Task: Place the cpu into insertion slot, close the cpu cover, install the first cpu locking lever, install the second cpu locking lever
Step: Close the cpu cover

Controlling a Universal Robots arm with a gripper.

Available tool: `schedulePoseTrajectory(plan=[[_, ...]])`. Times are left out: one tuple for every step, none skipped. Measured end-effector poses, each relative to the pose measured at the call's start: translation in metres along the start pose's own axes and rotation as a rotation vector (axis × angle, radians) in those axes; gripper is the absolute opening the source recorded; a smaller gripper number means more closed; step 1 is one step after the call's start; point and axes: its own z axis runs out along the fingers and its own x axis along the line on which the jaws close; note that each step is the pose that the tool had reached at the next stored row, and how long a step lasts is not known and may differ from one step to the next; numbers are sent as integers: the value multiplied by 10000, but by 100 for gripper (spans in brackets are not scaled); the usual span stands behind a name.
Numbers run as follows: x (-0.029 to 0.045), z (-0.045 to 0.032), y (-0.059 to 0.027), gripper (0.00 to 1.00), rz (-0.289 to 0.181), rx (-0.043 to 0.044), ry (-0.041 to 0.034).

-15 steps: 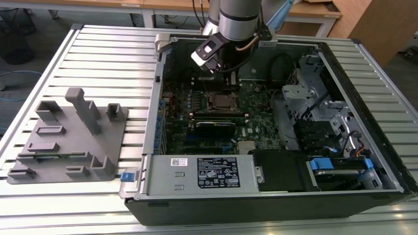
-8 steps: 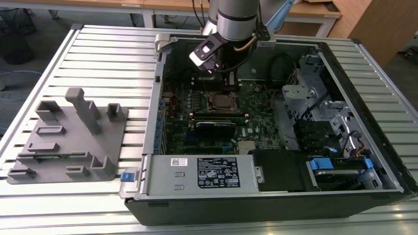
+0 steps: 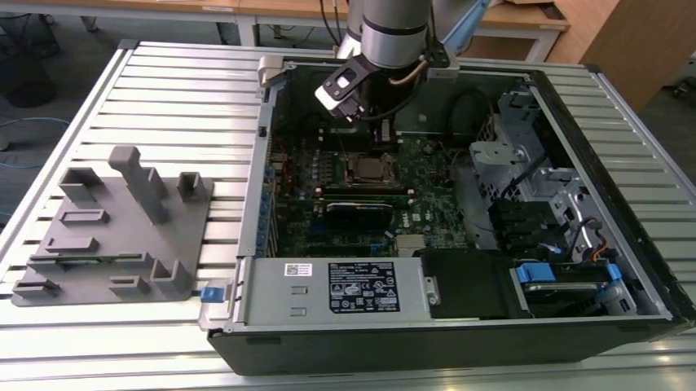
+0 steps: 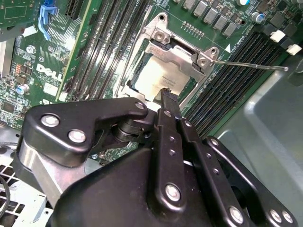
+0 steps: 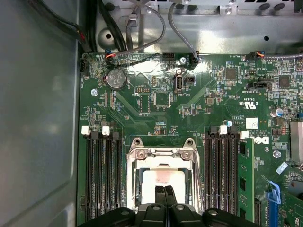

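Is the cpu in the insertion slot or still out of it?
In. In the first wrist view the cpu lies flat inside the insertion slot, its pale top showing through the cpu cover.

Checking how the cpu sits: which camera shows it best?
The second wrist view: the cpu is close, bright and angled, just beyond the pincer. The first wrist view shows it from above, partly hidden by the pincer. The exterior view shows a small distant square.
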Motion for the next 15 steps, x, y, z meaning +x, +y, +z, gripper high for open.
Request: schedulePoseTrajectory(plan=[[0, 0, 0, 11, -19, 0, 1], [0, 1, 0, 11, -92, -1, 5], [0, 1, 0, 11, -228, -3, 11], [0, 2, 0, 11, -408, -4, 17], [0, 1, -1, 11, -565, -5, 22], [0, 1, -2, 11, -710, -6, 25], [0, 1, -3, 11, -857, -8, 29], [0, 1, -3, 11, -1018, -10, 36], [0, 1, -5, 11, -1159, -11, 40], [0, 1, -7, 11, -1294, -13, 45], [0, 1, -9, 11, -1424, -13, 48], [0, 1, -11, 11, -1562, -15, 52], [0, 1, -13, 11, -1682, -16, 56], [0, 1, -14, 11, -1812, -17, 60], [0, 2, -16, 11, -1934, -18, 65]])
